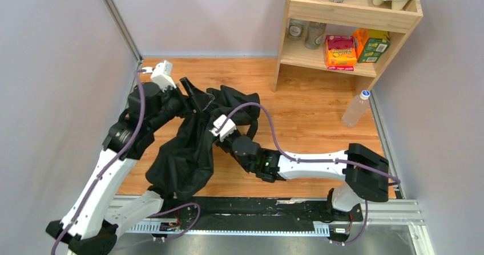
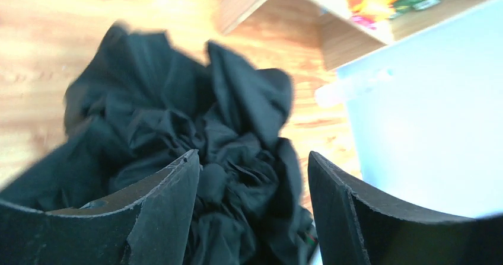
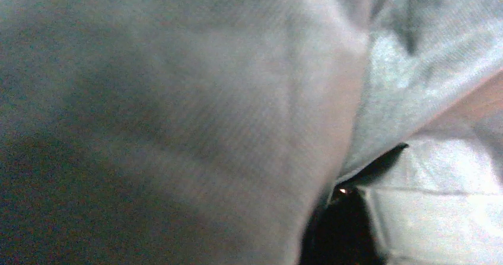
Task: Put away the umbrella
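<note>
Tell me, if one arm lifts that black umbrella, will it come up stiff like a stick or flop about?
Probably floppy: the umbrella hangs crumpled from the right gripper, so its fabric would likely sag and trail. Folds bunch between the open left fingers, so cloth may slide rather than hold firm. Crumpled like this, it seems unlikely to roll.

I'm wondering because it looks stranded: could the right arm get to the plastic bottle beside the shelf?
Probably yes. Bare wooden tabletop lies between the bottle and the right arm, but its hand is buried in the umbrella fabric and must pull out first.
</note>
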Motion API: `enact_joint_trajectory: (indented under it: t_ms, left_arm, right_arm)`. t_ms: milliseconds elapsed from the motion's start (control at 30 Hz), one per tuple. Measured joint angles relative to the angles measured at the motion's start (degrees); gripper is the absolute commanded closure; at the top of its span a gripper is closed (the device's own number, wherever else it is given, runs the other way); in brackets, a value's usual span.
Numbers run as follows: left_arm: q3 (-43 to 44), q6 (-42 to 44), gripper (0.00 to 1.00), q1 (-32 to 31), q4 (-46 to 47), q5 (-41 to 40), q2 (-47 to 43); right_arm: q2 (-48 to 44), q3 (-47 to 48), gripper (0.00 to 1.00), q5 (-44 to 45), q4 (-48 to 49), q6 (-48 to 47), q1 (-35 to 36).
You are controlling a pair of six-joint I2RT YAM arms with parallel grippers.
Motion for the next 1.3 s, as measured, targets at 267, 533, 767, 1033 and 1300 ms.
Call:
enact_joint_trajectory:
  t_ms: [267,533,767,1033,1300]
  left_arm:
    - [4.55,5.88,0.32,-0.02,4.92,7.43,-15.67]
    - [-2.91,4.85,0.47,-0.07,7.52,27.67,-22.67]
    - [-18.32,-2.43,0.55,-0.07,16.15,39.17,-20.79]
    - [-21.92,-4.92,0.58,-0.11,32.59,40.00,-11.74]
    - [-23.19,-6.05,0.50,-0.17,47.04,42.47,-1.40]
  right_arm:
    - [-8.92,-13.51,1.00,-9.77,4.13,3.10,-5.25]
    - [-18.69,-16.28,1.00,-23.82,3.65,7.58,-15.96]
    - [-19.63,-16.13,1.00,-31.74,0.72,9.81,-18.82]
    - [-20.26,-15.34,1.00,-39.34,-1.29,15.74,-16.59]
    - [-22.99,-15.58,1.00,-44.02,-1.14,20.46,-16.04]
